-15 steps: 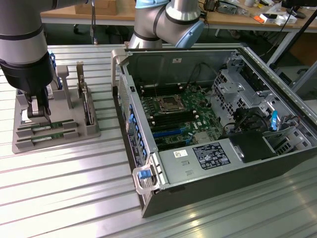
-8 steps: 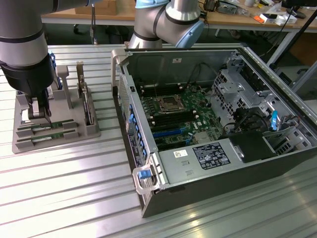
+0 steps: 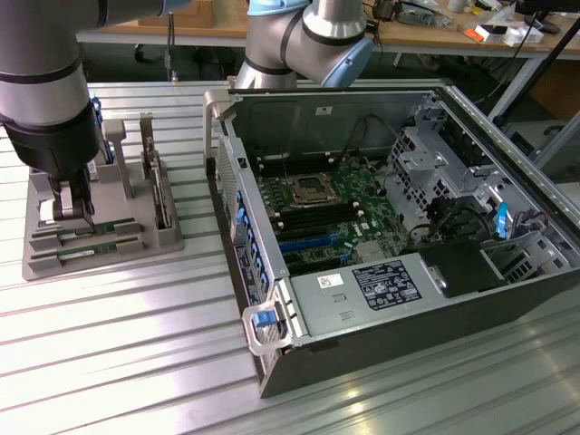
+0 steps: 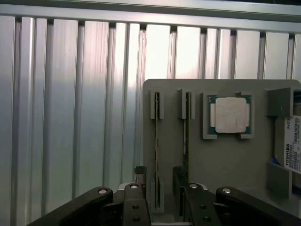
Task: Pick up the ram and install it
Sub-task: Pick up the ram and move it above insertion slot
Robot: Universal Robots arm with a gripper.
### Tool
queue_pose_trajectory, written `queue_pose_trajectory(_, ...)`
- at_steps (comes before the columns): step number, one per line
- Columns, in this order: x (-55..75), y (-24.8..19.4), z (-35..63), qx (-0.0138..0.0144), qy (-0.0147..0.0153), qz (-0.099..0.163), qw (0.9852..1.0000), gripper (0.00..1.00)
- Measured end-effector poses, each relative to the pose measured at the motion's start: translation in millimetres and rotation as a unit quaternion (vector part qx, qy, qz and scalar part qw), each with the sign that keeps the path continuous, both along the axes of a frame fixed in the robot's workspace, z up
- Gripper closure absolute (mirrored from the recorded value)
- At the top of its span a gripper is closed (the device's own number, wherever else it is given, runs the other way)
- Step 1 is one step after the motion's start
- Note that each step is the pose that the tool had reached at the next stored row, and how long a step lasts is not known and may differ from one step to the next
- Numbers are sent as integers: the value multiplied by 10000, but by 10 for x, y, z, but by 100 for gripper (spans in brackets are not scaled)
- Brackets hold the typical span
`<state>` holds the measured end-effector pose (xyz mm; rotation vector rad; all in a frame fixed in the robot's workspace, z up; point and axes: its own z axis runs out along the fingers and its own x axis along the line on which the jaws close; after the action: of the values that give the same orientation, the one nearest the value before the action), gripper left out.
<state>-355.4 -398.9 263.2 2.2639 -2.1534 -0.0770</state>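
Note:
Two ram sticks stand on edge in slots of a grey holder (image 4: 169, 141). In the wrist view one ram stick (image 4: 156, 141) runs between my gripper's (image 4: 158, 200) two dark fingers (image 4: 136, 205), which stand open on either side of it without touching. The other ram stick (image 4: 186, 127) lies just outside the far finger. In the exterior view the gripper (image 3: 72, 207) hangs low over the holder (image 3: 136, 237) at the exterior view's left, with the green ram sticks (image 3: 91, 246) right under it. The open computer case (image 3: 381, 227) with its motherboard (image 3: 317, 204) lies to the exterior view's right.
A square silver processor (image 4: 230, 115) and a labelled hard drive (image 4: 294, 141) sit in the same holder. The ribbed metal table (image 3: 118, 353) stretches around it. The case's raised wall (image 3: 222, 154) stands between the holder and the motherboard. A cluttered bench (image 3: 453, 23) runs behind.

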Motion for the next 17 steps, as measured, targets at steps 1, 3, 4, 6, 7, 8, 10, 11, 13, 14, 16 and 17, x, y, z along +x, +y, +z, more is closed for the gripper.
queue_pose_trajectory(1, 0, 0, -8, 0, 0, 0, 10000, 64)
queue_pose_trajectory(3, 0, 0, -24, 0, 0, 0, 10000, 64)
queue_pose_trajectory(4, 0, 0, -32, 0, 0, 0, 10000, 64)
queue_pose_trajectory(6, 0, 0, -51, 0, 0, 1, 10000, 64)
queue_pose_trajectory(7, 0, 0, -58, 0, 0, 1, 10000, 64)
queue_pose_trajectory(8, 0, 0, -68, 0, 0, 1, 10000, 64)
queue_pose_trajectory(10, 0, 0, -81, 0, 0, 2, 10000, 64)
queue_pose_trajectory(11, 0, 0, -88, 0, 0, 2, 10000, 64)
queue_pose_trajectory(13, 0, 0, -100, 0, 0, 3, 10000, 64)
queue_pose_trajectory(14, 0, 0, -103, 0, 0, 2, 10000, 64)
queue_pose_trajectory(16, 0, 0, -113, 0, 0, 3, 10000, 64)
queue_pose_trajectory(17, 0, 0, -118, 0, 0, 3, 10000, 64)
